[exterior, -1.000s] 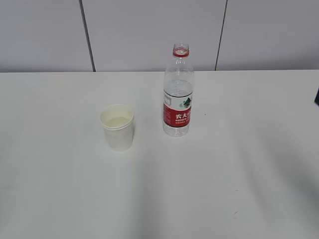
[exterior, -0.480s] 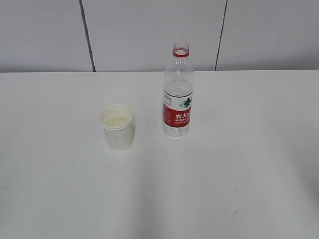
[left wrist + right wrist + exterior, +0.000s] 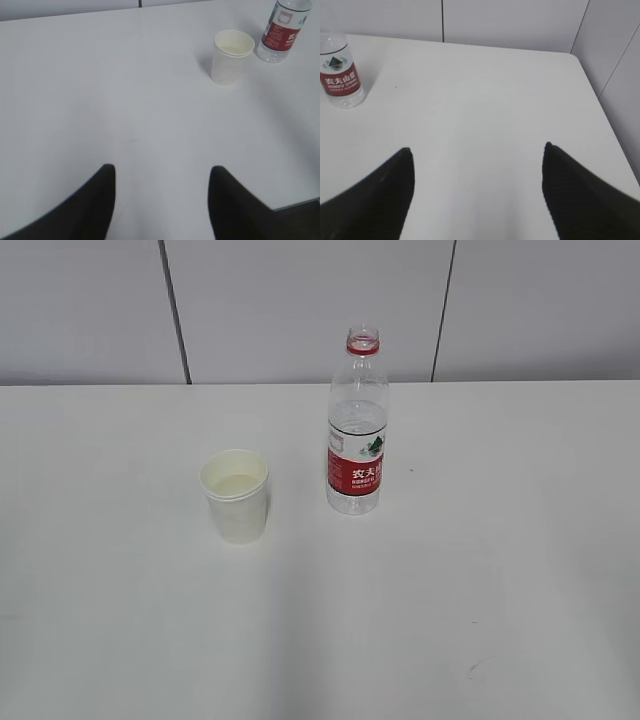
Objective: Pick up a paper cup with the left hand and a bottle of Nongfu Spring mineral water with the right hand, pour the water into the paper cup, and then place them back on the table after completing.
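Observation:
A white paper cup (image 3: 236,496) stands upright on the white table (image 3: 450,590), with liquid in its bottom. To its right stands a clear bottle (image 3: 357,425) with a red label and red neck ring, no cap, partly filled with clear water. Neither arm shows in the exterior view. In the left wrist view my left gripper (image 3: 162,172) is open and empty, with the cup (image 3: 231,56) and bottle (image 3: 283,30) far ahead to the right. In the right wrist view my right gripper (image 3: 477,150) is open and empty, with the bottle (image 3: 339,72) far to the left.
A grey panelled wall (image 3: 300,310) runs behind the table. The table's right edge and corner show in the right wrist view (image 3: 600,100). A dark edge (image 3: 300,206) shows at the lower right of the left wrist view.
A dark bit of the right arm at the right edge of the exterior view has left the frame. The cup and bottle have not moved.

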You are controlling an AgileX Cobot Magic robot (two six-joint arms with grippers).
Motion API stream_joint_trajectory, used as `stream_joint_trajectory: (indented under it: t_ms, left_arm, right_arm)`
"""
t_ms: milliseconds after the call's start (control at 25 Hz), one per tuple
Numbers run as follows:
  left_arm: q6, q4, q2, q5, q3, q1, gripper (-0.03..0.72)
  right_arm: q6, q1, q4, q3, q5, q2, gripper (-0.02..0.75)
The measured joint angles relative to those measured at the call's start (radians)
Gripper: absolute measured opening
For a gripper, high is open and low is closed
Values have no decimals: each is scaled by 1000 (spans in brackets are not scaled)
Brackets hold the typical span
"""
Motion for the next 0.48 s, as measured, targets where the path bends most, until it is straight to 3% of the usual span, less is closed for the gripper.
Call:
stream_joint_trajectory:
  t_ms: [120, 480]
  left_arm:
    - [0, 0, 0, 0, 0, 0, 365]
    - [0, 0, 0, 0, 0, 0, 363]
  right_arm:
    - [-24, 0, 32, -50, 124, -2, 587]
    - [-40, 0, 82, -71, 302, -6, 587]
